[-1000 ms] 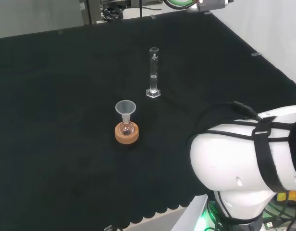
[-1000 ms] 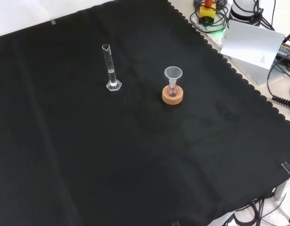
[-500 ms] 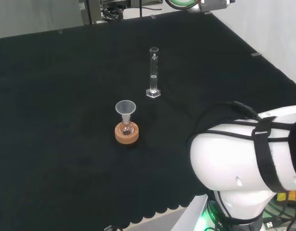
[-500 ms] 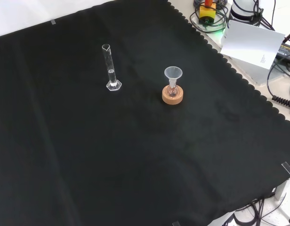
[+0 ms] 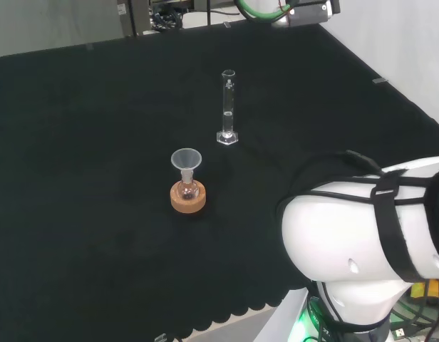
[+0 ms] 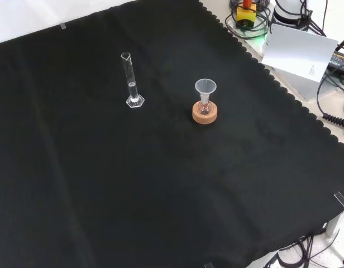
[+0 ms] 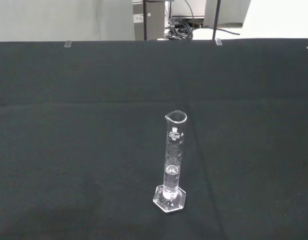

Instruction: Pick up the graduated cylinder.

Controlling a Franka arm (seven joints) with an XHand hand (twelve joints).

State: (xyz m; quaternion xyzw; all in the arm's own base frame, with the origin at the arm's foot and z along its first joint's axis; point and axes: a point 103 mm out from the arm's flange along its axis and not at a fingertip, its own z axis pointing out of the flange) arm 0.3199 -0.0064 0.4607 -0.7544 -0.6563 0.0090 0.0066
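The graduated cylinder (image 5: 227, 107) is a slim clear tube on a hexagonal foot. It stands upright and alone on the black cloth, toward the far middle in the head view. In the front view the cylinder (image 6: 131, 81) stands at the upper left. The wrist view looks at the cylinder (image 7: 173, 162) from some distance, with printed marks along its tube and a faint level line low down. A white part of the arm's end with green cable (image 5: 305, 11) shows at the head view's top edge, above and to the right of the cylinder and well apart from it.
A clear funnel sits in a small flask on a cork ring (image 5: 187, 187), nearer than the cylinder in the head view, and to the cylinder's right in the front view (image 6: 205, 104). The arm's white link (image 5: 369, 235) fills the head view's lower right. Cables and a white box (image 6: 297, 50) lie beyond the cloth's scalloped edge.
The arm's end at the head view's top edge has come a little lower and further into view. The cylinder and the funnel flask have not moved.
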